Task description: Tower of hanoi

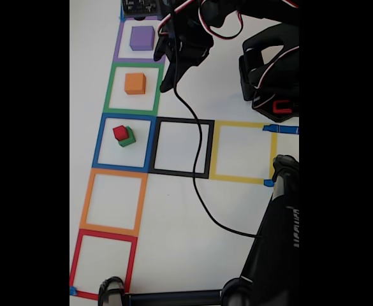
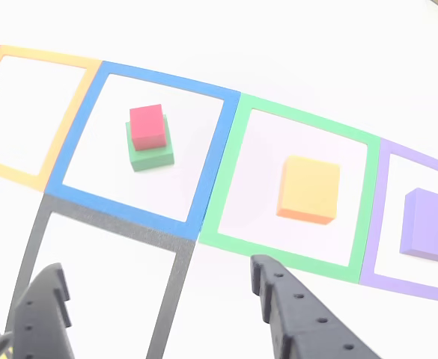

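Observation:
A small red block (image 2: pixel 146 125) sits stacked on a slightly larger green block (image 2: pixel 153 155) inside the blue taped square (image 2: pixel 213 164); the same stack (image 1: pixel 123 135) appears in the fixed view. An orange block (image 2: pixel 309 189) (image 1: pixel 134 83) lies in the green square (image 2: pixel 365 202). A purple block (image 2: pixel 428 224) (image 1: pixel 141 38) lies in the purple square. My black gripper (image 2: pixel 155 292) (image 1: pixel 170 80) hovers open above the table, right of the orange block in the fixed view. Nothing is between its fingers (image 2: pixel 282 299).
Empty taped squares: black (image 1: pixel 181 147), yellow (image 1: pixel 243 152), orange (image 1: pixel 112 201) and red (image 1: pixel 103 263). A black cable (image 1: pixel 197 166) runs across the black square. A black camera stand (image 1: pixel 272 248) fills the lower right, and the arm's base (image 1: pixel 269 76) is at the upper right.

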### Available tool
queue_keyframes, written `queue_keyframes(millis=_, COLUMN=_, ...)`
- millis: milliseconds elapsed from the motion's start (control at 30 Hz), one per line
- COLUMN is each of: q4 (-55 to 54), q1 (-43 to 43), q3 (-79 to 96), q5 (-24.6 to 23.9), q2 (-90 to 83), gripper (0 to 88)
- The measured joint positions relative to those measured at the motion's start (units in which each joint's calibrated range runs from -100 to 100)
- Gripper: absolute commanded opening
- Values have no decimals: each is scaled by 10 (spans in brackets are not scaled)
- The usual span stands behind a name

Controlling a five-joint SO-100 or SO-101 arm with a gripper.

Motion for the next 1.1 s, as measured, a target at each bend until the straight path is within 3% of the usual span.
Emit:
queue_keyframes(millis=600, q4=-701, q1=25, q3=505, q5=0, q2=22, gripper=441)
queue_keyframes(millis=1100, q4=-1125, q1=1, q3=569, q5=0, q2=318, gripper=428)
